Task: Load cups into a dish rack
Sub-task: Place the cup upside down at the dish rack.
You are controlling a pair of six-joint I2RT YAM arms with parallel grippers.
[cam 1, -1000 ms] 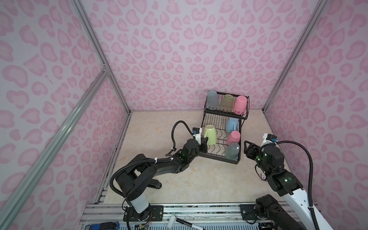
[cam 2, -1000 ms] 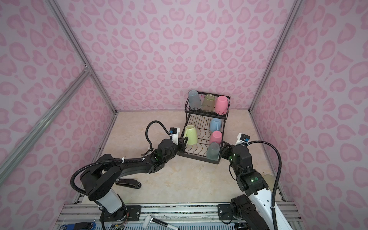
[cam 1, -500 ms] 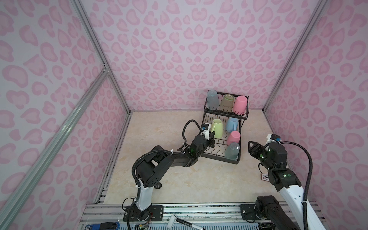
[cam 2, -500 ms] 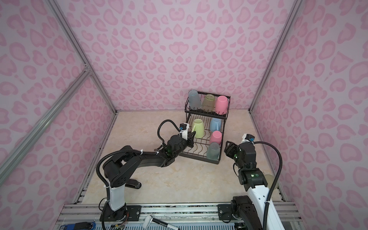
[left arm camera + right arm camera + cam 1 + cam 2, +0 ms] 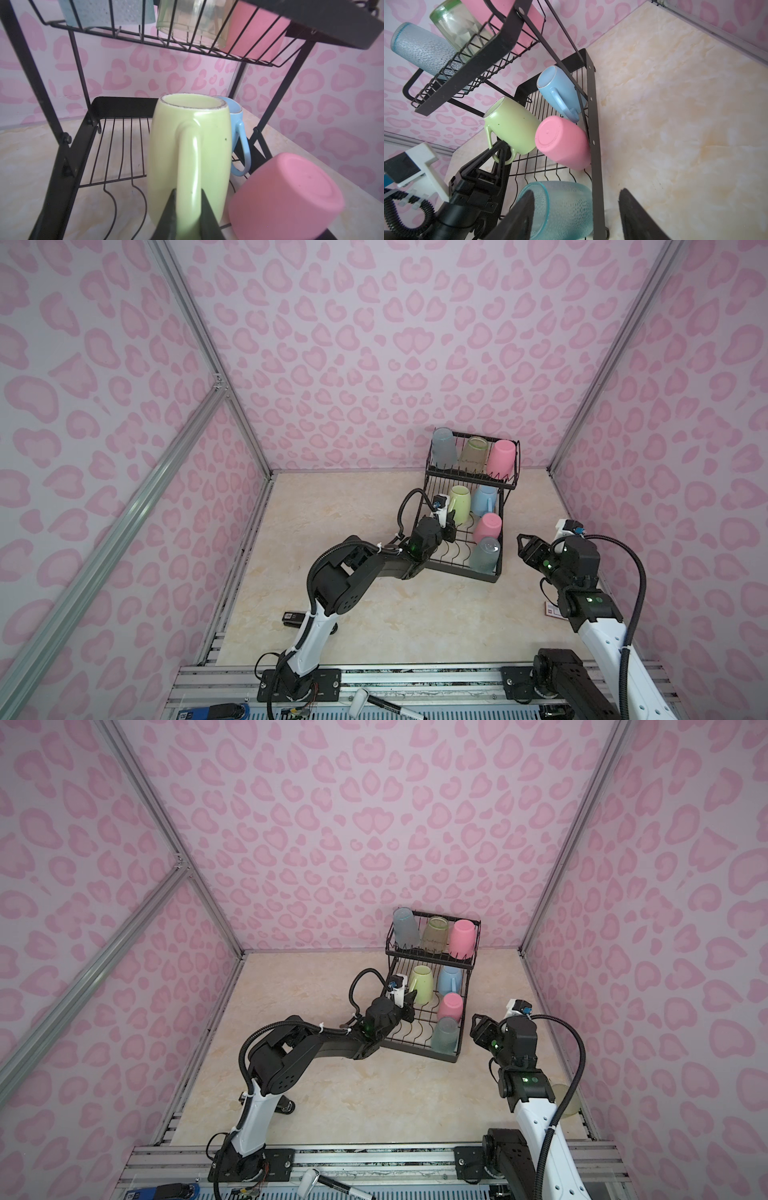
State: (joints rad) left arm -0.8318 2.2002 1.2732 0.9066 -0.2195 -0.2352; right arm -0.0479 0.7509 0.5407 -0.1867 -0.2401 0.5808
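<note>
My right end effector [image 5: 577, 193] stands wide and empty. Bottom centre of the left wrist view, my left end effector [image 5: 188, 194] pinches the handle of the pale green mug [image 5: 207, 145] over the lower grid of the dish rack [image 5: 62, 135]. The pink tumbler [image 5: 286, 197] at lower right lies just beside; a swivel in this pinch could knock it

I am working inside pale pink walls printed with darker pink blotches [image 5: 374, 344], silver aluminium rails [image 5: 203, 348] lining their corners, a cream marbled floor [image 5: 332, 506] spreading below
</note>
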